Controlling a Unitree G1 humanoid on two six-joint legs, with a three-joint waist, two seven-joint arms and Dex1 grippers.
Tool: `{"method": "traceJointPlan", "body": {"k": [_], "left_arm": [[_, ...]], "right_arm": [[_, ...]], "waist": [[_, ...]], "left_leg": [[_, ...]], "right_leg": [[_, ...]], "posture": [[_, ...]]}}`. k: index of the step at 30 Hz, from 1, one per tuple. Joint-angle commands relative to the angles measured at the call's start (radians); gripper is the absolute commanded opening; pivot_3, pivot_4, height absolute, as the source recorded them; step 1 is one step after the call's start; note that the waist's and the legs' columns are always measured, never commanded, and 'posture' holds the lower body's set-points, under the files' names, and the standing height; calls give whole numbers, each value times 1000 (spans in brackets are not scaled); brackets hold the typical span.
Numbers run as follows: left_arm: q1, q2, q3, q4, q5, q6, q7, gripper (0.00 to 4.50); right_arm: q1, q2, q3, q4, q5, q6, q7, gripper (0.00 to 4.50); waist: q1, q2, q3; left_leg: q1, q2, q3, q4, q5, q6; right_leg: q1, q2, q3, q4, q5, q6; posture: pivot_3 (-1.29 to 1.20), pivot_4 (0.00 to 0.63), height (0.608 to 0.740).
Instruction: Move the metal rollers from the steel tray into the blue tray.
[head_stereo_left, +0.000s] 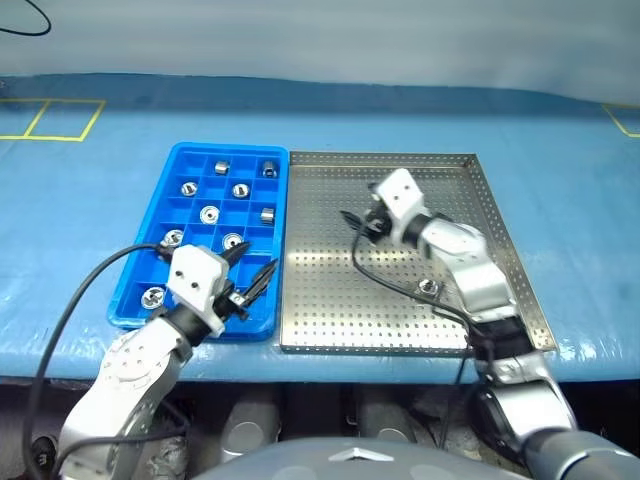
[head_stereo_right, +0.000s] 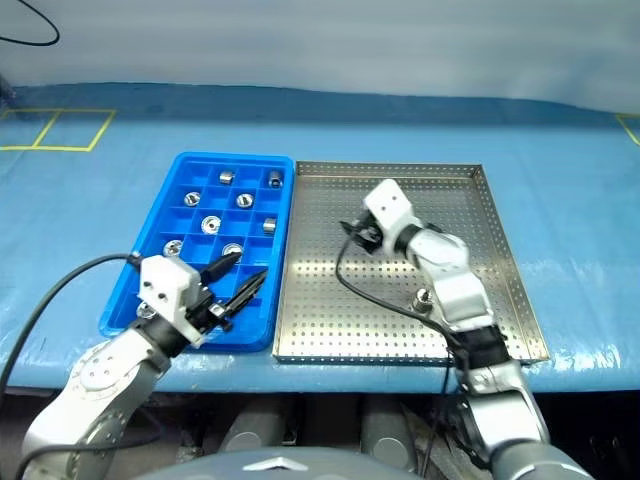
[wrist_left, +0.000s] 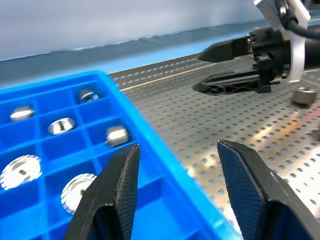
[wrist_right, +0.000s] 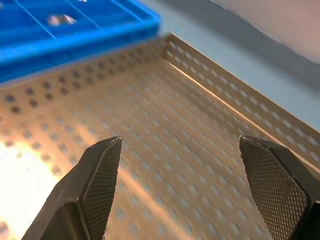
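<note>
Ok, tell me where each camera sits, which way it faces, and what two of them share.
Left eye and right eye: on the head, looking forward and down on the blue tray, the steel tray and both arms.
Left wrist: along the open left gripper, facing the blue tray's edge and the right gripper.
Right wrist: along the open right gripper, over the steel tray's holed floor.
Shared: both wrist views show both trays.
</note>
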Motion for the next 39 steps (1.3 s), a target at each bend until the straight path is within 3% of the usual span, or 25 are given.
{"method": "traceJointPlan", "body": {"k": [1,11,21,31,34,39], "left_arm": [[-70,16,-30,48,-22,-3,-59,2710],[-235,23,-97,172,-14,-1,-149,2710],[-240,21,-110,184,-5,0,-159,2710],[-219,26,-94,166,3,0,-146,2710],[-218,27,-94,166,5,-3,-141,2710],[-219,30,-92,169,2,-6,-139,2710]], "right_arm": [[89,-58,-64,-232,26,132,-4,3953],[312,-73,-92,-462,100,306,-40,3953],[358,-31,-78,-409,127,325,-90,3953],[347,-19,-65,-333,141,333,-117,3953],[340,-10,-74,-317,147,333,-130,3449],[338,-16,-72,-319,151,335,-141,1792]], "waist": [[-25,1,0],[-97,0,0],[-134,0,0],[-134,0,0],[-132,0,0],[-128,0,0]], "left_leg": [[0,0,0,0,0,0],[1,0,3,4,-4,8],[2,0,7,5,-5,10],[2,0,10,5,-6,11],[2,0,11,5,-6,11],[2,0,11,5,-6,11]], "right_leg": [[0,0,0,1,0,0],[1,2,8,2,1,2],[0,4,15,1,4,7],[-1,4,19,1,6,10],[-1,4,19,1,6,11],[-2,4,20,1,6,11]], "posture": [[-135,150,740],[-255,150,740],[-248,150,740],[-223,150,740],[-223,150,740],[-226,150,740]]}}
